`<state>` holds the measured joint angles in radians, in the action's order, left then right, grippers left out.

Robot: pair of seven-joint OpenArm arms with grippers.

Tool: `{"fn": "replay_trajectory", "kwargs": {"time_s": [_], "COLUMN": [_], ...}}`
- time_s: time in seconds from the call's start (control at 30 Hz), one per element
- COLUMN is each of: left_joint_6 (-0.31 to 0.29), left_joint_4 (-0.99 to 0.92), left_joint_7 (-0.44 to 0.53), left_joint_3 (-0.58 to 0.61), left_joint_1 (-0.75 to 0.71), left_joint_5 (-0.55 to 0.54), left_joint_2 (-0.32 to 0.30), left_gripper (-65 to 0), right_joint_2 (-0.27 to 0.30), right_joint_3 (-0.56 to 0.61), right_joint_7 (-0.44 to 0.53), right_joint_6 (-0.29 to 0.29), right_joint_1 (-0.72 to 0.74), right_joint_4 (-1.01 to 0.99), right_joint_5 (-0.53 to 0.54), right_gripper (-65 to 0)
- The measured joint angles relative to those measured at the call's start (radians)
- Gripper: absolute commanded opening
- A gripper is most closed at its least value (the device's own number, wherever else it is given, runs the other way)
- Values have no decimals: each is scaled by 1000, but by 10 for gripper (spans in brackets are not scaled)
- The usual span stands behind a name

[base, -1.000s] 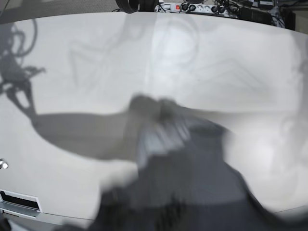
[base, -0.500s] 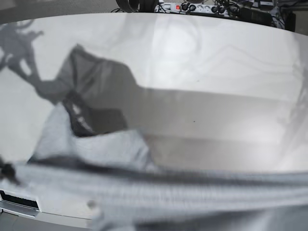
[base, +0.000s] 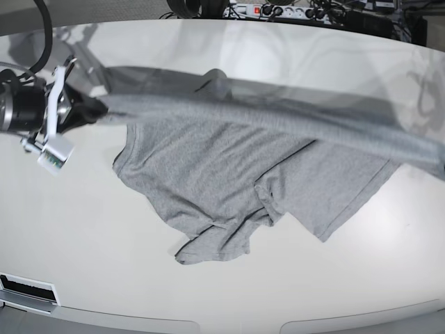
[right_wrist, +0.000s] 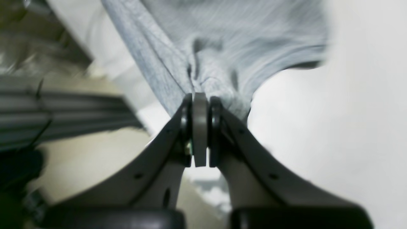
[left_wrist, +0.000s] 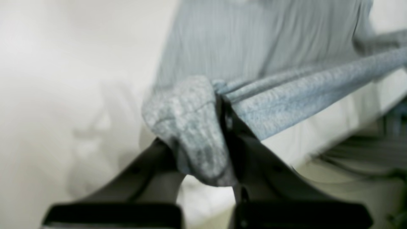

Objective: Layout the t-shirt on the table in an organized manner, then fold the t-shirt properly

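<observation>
The heather-grey knit short-sleeved t-shirt [base: 229,167] hangs stretched between both grippers, one edge pulled into a taut band while its lower part drapes onto the glossy white table [base: 104,278] beneath them. The right gripper [right_wrist: 200,105] pinches bunched cloth at its tips. The left gripper [left_wrist: 219,105] is clamped on a fold of fabric.

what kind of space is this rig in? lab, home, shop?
Likely a lab or workshop bench: a big bare white table, a power strip with tangled cables at its far edge, and a robot arm's right gripper stretching a grey t-shirt.
</observation>
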<state>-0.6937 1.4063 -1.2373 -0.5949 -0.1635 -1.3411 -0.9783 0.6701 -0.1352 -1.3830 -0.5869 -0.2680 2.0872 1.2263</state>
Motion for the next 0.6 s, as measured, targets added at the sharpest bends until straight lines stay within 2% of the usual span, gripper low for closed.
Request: {"fn": "replay_trajectory", "kwargs": {"time_s": [0.07,0.13,0.23,0.33,0.37,0.4,0.43,0.47,0.53,0.6], "left_joint_6": [1,0,0,0,0,1,0,-18,-24,90], "left_joint_4": [-3,-2,1,0,-1,-3,-2,4,21,68], "left_joint_7": [-72,-95,-95,-80,-50,18,126,257,417,514], "left_joint_3": [0,0,0,-2,-2,1,14,26,37,36], "left_joint_1": [-48,-76,-112,-151,-156,-157,-150,-116,50,311], "left_joint_5": [-50,-127,-127,-125,-117,-111,-102,-38,134,171], "left_joint_2": [1,3,-3,18,28,31,22,-3,-89,-188], "left_gripper": [-650,-650,-650,-650,-650,-650,-650,-650,-650,-650], "right_joint_2": [0,0,0,-1,-1,-3,-1,11,51,83], "right_joint_3": [31,51,64,66,67,69,73,76,72,-3], "right_joint_7": [-29,-28,-28,-27,-26,-23,19,75,179,296], "right_joint_6": [3,-29,-43,-43,-55,-95,-105,-90,6,118], "right_joint_1": [-16,-18,-15,-15,-11,6,40,100,299,515], "right_joint_4": [-1,-1,-1,-1,-1,-1,-2,-6,-7,-4], "right_joint_5": [2,2,1,-23,-51,-98,-174,-243,-367,-461], "right_gripper": [-650,-650,-650,-650,-650,-650,-650,-650,-650,-650]}}
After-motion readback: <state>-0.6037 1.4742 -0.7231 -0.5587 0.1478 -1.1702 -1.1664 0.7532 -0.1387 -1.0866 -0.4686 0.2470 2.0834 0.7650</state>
